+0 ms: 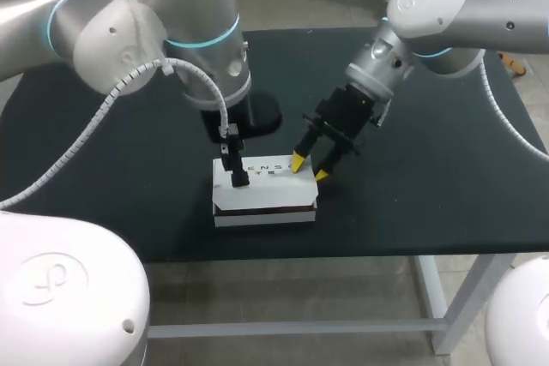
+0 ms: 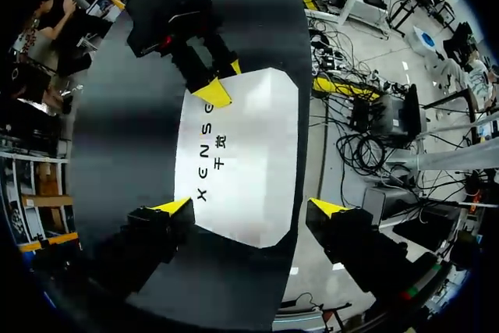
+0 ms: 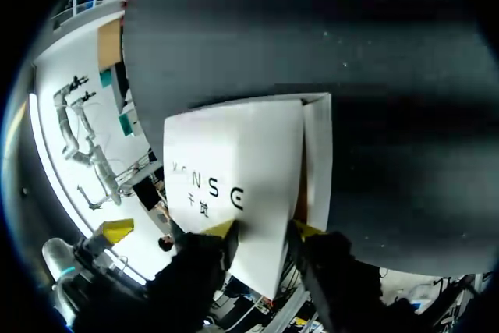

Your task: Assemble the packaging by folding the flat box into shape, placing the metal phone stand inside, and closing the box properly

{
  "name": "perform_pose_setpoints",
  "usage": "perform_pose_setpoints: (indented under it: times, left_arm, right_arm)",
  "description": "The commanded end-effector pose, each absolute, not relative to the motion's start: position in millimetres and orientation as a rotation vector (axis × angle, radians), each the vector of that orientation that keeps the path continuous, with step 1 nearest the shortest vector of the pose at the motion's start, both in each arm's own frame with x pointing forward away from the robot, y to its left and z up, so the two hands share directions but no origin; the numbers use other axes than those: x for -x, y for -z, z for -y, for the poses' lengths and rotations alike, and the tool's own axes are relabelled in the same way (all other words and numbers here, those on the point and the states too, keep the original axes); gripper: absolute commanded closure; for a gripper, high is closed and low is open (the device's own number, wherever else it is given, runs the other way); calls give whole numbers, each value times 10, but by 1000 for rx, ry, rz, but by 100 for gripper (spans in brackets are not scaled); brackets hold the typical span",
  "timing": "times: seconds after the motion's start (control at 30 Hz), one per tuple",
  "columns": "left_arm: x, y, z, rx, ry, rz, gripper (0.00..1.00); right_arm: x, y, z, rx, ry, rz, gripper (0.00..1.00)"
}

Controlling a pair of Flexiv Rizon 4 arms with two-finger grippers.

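A white box (image 1: pixel 266 199) with dark lettering lies near the black table's front edge, folded into shape. Its lid rests on top with a thin dark gap along the front. My right gripper (image 1: pixel 310 169) is at the box's far right corner. In the right wrist view the lid's corner (image 3: pixel 261 216) fills the space between the two yellow tips, so the right gripper (image 3: pixel 263 230) is part open around it. My left gripper (image 2: pixel 251 208) hangs over the box's (image 2: pixel 245 161) left end, wide open, touching nothing. The right gripper (image 2: pixel 223 79) shows ahead of it. No phone stand is visible.
The black table (image 1: pixel 429 177) stretches bare to the right of the box and behind it. Its front edge (image 1: pixel 360 256) runs just in front of the box. Both arms crowd the space over the box.
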State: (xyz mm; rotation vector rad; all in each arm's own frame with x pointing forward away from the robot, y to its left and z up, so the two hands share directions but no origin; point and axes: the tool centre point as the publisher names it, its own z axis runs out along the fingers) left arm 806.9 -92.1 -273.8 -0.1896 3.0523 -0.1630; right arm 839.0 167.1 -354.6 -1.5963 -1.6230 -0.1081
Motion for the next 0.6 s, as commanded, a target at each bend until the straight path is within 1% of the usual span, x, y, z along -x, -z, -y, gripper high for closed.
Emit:
perform_pose_setpoints:
  times: [0.03, 0.33, 0.6]
  left_arm:
    - [-8147, 2853, 906, 195, 204, -3082, 0]
    - [-8125, 3046, 867, 222, 305, -3145, 0]
    - [-8073, 3207, 927, 232, 268, -3148, 0]
  right_arm:
    - [-8393, 3548, -1673, 1594, 106, 1624, 54]
    - [-8393, 3548, -1673, 1594, 106, 1624, 54]
    - [-8393, 3548, -1673, 1594, 106, 1624, 54]
